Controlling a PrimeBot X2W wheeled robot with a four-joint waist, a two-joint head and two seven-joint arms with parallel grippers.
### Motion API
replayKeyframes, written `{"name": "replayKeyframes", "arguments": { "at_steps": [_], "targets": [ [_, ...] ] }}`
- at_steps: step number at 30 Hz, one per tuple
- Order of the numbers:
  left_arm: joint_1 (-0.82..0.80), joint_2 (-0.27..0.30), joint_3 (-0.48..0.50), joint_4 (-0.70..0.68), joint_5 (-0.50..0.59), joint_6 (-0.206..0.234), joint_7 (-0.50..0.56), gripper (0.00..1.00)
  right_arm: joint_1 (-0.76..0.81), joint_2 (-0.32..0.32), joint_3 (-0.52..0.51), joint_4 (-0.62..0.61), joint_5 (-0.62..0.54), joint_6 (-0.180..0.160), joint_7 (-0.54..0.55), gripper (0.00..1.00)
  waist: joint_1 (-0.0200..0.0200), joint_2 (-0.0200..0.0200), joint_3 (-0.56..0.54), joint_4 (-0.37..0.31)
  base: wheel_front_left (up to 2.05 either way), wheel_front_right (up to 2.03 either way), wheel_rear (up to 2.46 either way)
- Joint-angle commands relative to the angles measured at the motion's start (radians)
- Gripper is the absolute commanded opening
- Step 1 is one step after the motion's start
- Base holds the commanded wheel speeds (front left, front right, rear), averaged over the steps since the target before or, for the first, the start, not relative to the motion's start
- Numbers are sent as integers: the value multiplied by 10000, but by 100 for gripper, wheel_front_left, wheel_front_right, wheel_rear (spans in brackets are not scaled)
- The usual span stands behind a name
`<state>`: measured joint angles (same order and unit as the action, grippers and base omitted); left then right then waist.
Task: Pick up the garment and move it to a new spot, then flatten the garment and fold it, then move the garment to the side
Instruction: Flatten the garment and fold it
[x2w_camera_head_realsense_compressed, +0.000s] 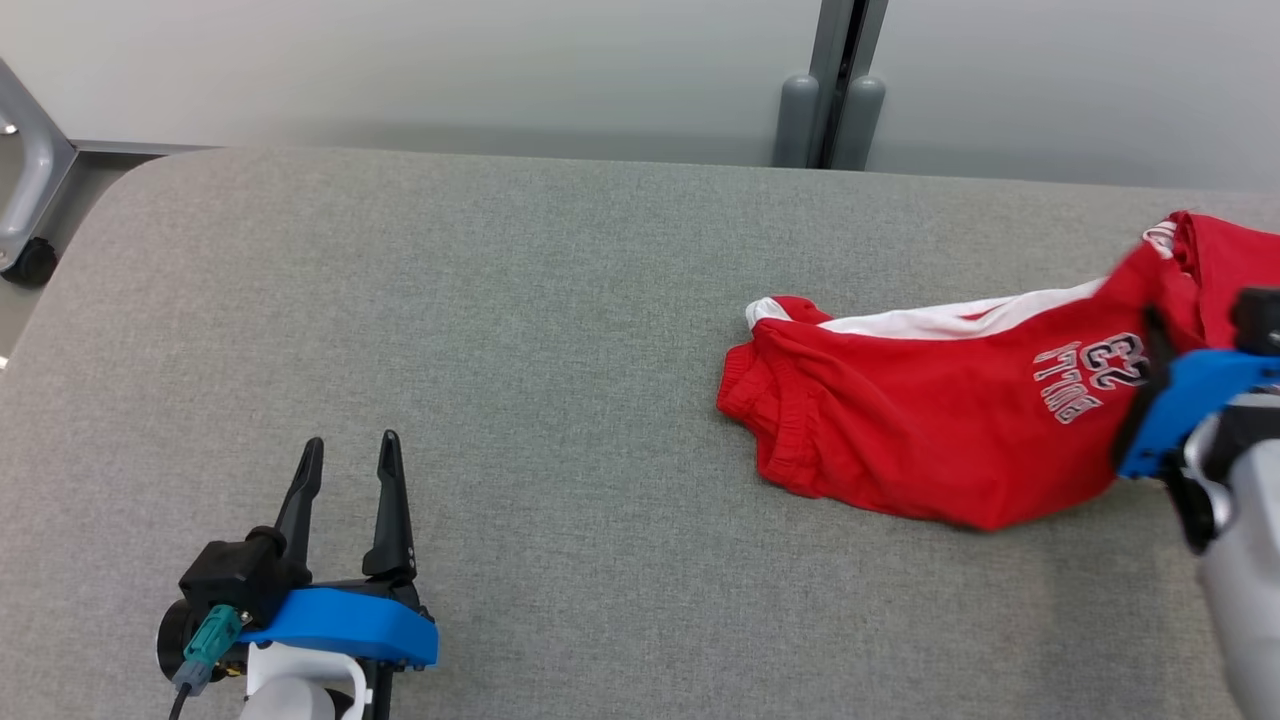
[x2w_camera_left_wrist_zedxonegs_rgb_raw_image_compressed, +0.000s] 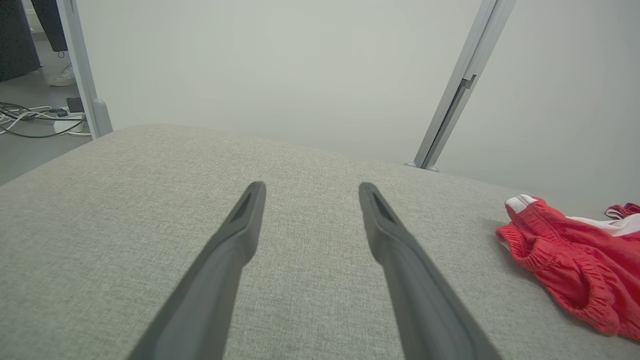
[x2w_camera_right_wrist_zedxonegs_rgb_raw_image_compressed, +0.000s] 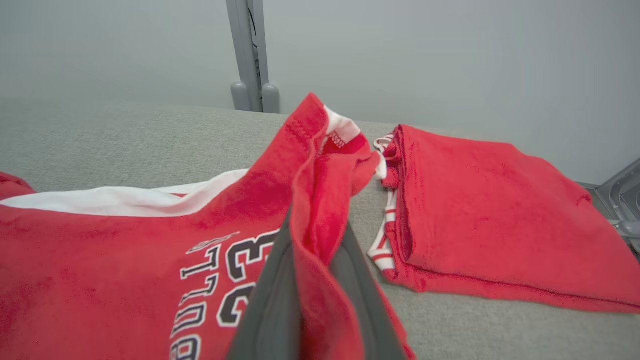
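A grey fabric-covered desk (x2w_camera_head_realsense_compressed: 500, 350) is backed by a pale wall (x2w_camera_head_realsense_compressed: 500, 70) with a grey metal post (x2w_camera_head_realsense_compressed: 835, 80). At the frame's right a red jersey garment with white trim and number lettering (x2w_camera_head_realsense_compressed: 930, 440) lies rumpled on it. One fold is clenched between the right fingers (x2w_camera_right_wrist_zedxonegs_rgb_raw_image_compressed: 270, 300). The left fingers (x2w_camera_head_realsense_compressed: 390, 510) are held apart at lower left, well away from it.

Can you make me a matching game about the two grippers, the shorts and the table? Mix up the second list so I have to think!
Things:
1. left gripper
2. right gripper
3. shorts
4. table

Descriptions:
A. grey all over
B. shut, pinching red fabric
C. open, holding nothing
D. red with a white stripe

Pairs: 1-C, 2-B, 3-D, 4-A
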<state>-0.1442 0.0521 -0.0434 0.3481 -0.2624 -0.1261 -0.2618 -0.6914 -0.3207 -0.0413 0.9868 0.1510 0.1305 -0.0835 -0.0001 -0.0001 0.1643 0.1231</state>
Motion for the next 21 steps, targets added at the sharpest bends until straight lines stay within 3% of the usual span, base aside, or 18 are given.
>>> {"name": "replayKeyframes", "arguments": {
  "at_steps": [1,8,15,16,18,21],
  "targets": [
    [56,4,-25,32,18,-69,-40,100,84,364,-11,-391,-322,5,195,0,1,1,-54,-15,0,0,0],
    [-108,17,-238,69,-92,-49,-40,100,263,1917,742,-2109,-1175,5,1467,0,1,1,-89,220,0,0,0],
    [-280,20,-479,169,-266,-50,-40,100,443,2622,1675,-2462,-1047,4,2554,0,1,1,18,682,0,0,0],
    [-281,22,-495,180,-271,-50,-40,100,457,2659,1784,-2413,-970,4,2608,7,1,1,35,734,0,0,0],
    [-324,20,-526,216,-311,-49,-41,100,459,2688,2052,-2338,-692,4,2568,100,1,1,65,843,0,0,0],
    [-372,18,-523,238,-367,-49,-40,100,614,2707,2976,-2511,675,5,2628,100,1,1,77,929,0,0,0]
  ]
}}
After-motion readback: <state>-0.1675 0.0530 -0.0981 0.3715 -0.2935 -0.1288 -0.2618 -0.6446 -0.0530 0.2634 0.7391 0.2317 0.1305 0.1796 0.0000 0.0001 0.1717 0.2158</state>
